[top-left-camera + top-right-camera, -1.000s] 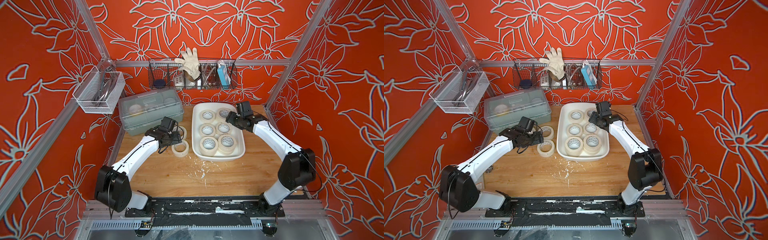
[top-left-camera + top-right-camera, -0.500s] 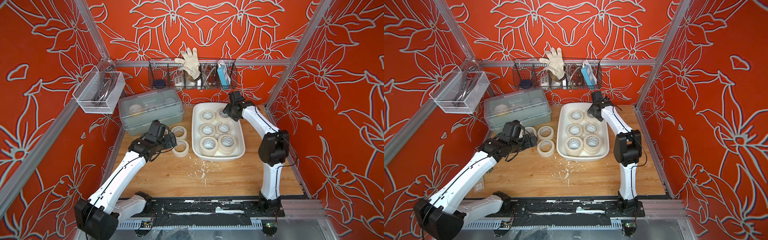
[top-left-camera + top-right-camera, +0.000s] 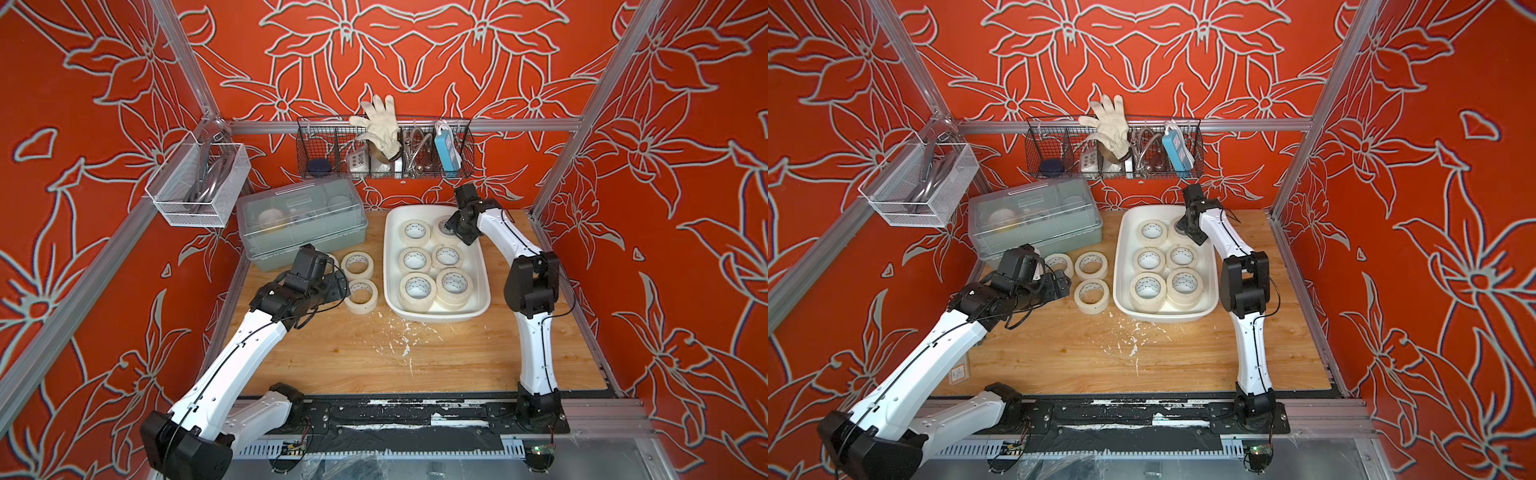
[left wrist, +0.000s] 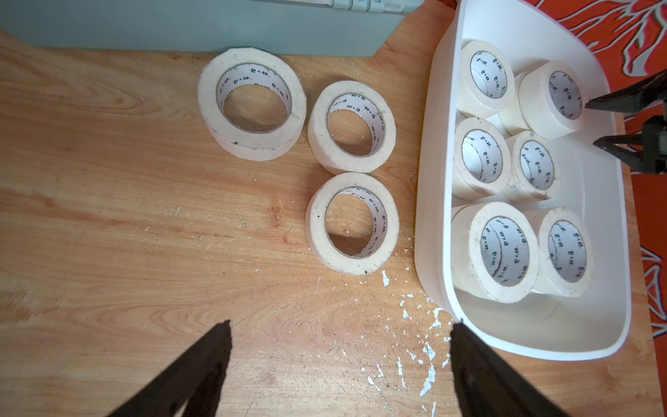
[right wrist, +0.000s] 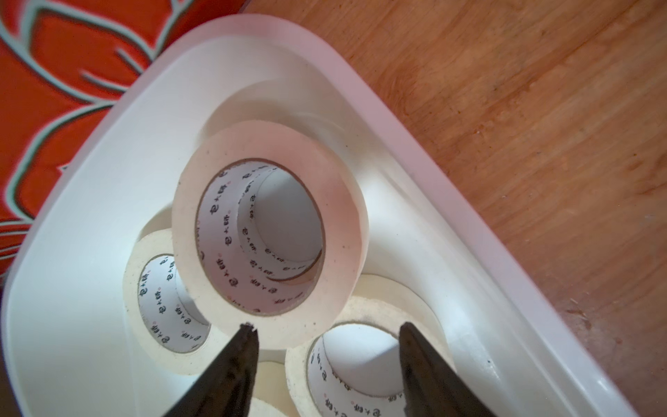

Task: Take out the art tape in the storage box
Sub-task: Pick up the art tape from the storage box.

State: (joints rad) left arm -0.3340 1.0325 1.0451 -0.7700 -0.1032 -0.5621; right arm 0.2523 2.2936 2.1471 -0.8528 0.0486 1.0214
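Box: your white box (image 3: 390, 266) sits right of centre in both top views (image 3: 1118, 266), flat on the table (image 3: 374, 365), with its far end close to the back wall.
Tape inside: six stacks of tape (image 3: 417, 291) stand in two columns of three, cores up. The left wrist view shows them too (image 4: 501, 252).
Tape outside: three loose rolls (image 3: 1093, 295) lie flat on the table just left of the box. Two are side by side in front of the grey box (image 3: 299, 224) and the third is lower in the frame. A gap separates them from the box.
Left claw: your left claw (image 4: 341, 325) hangs over bare table at centre left in a top view (image 3: 1061, 282). Its fingers are spread wide with nothing between them, short of the loose rolls.
Right claw: your right claw (image 5: 326, 326) is inside the box's far right corner, at the upper right of the box in a top view (image 3: 455, 226). Its fingers are apart and clamped on nothing.
Corner stack: the top roll (image 5: 346, 202) there sits shifted off the roll under it. One fingertip (image 5: 249, 335) is at its rim and the other stands clear over the next stack. You cannot tell whether the tip touches.
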